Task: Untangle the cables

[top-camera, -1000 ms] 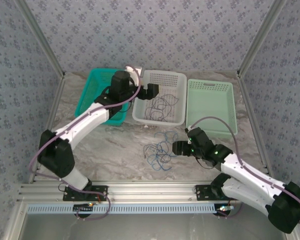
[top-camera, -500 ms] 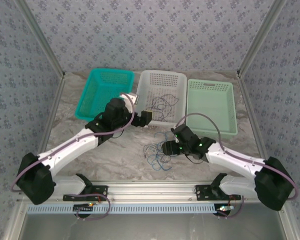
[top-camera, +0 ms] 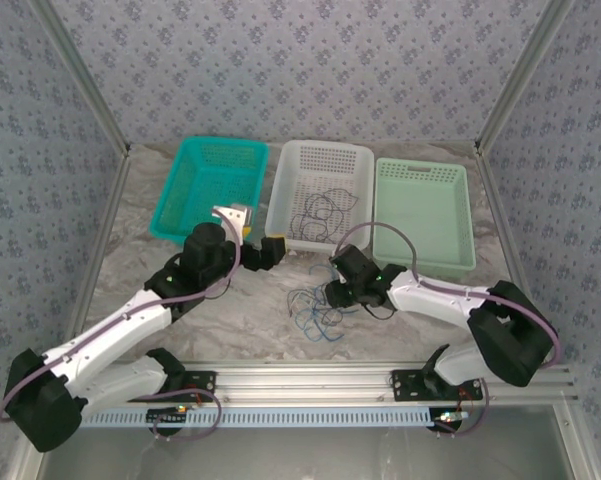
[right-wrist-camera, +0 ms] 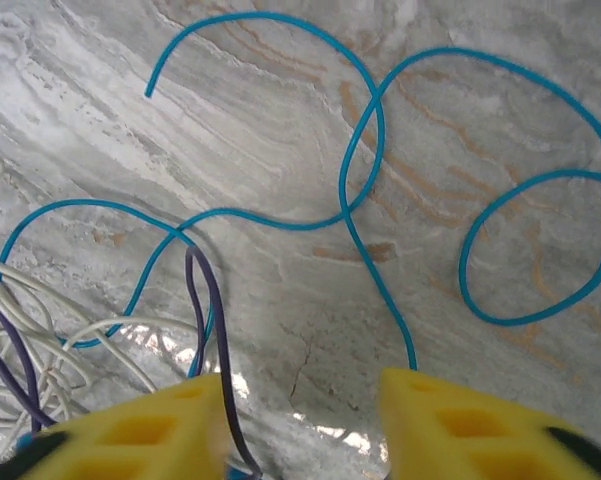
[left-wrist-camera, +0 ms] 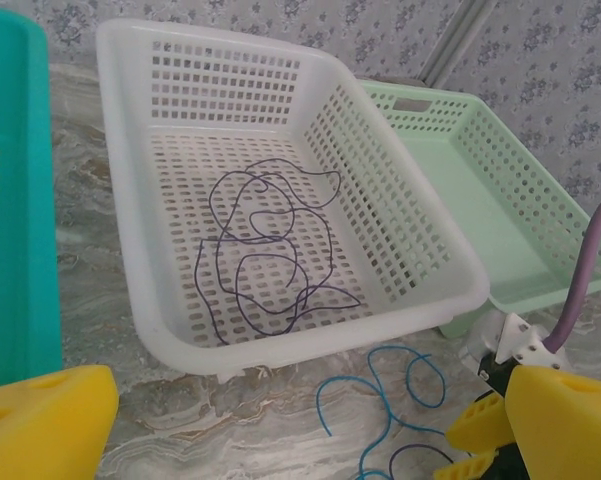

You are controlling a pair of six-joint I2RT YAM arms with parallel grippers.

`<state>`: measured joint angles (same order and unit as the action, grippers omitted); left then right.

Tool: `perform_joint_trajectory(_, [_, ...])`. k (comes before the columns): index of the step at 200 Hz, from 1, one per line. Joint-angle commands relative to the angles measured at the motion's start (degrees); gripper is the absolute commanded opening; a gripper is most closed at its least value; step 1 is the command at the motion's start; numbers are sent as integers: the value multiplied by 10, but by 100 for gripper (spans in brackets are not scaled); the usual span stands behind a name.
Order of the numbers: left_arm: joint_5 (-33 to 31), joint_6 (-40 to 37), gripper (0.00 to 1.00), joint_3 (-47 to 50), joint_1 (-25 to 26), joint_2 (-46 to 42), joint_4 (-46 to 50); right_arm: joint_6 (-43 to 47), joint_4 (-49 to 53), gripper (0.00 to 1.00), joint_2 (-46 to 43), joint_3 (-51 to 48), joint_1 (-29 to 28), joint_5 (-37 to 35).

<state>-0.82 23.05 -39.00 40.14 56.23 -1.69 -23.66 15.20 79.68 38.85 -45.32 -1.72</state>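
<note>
Cables: loose tangle on table, near side of white basket. Light, limp, slippery; I'd pinch one free blue end. Left gripper released; right gripper part-open, straddling them.

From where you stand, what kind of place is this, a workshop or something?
Most likely a lab practice booth: a left arm and right arm bolted to a metal rail, patterned screens walling in a marble-look table, and a teal basket, white basket and green basket near tangled cables.
</note>
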Motion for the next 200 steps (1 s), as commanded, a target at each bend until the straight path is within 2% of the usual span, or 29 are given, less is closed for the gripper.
perform_joint_trajectory(1, [-14,12,99,8,0,-14,-17,10,-16,20,-7,19,-5,-15])
perform_joint_trajectory(16, [-13,13,99,9,0,-14,-13,10,-13,8,-36,17,-10,-27])
perform_joint_trajectory(42, [-11,12,99,12,0,-10,-9,23,13,0,-112,19,-20,-52])
perform_joint_trajectory(73, [-5,17,99,18,0,-3,-18,49,66,0,-201,44,-22,-73])
perform_joint_trajectory(99, [7,19,100,21,1,-1,-32,89,110,0,-243,85,-24,-70])
perform_joint_trajectory(128, [55,9,99,22,4,1,-64,127,156,0,-252,144,-30,-75])
perform_joint_trajectory(154, [95,-5,99,20,20,19,-89,142,155,0,-255,174,-35,-92])
perform_joint_trajectory(200, [101,-24,97,-4,53,68,-93,142,131,0,-262,210,-26,-31])
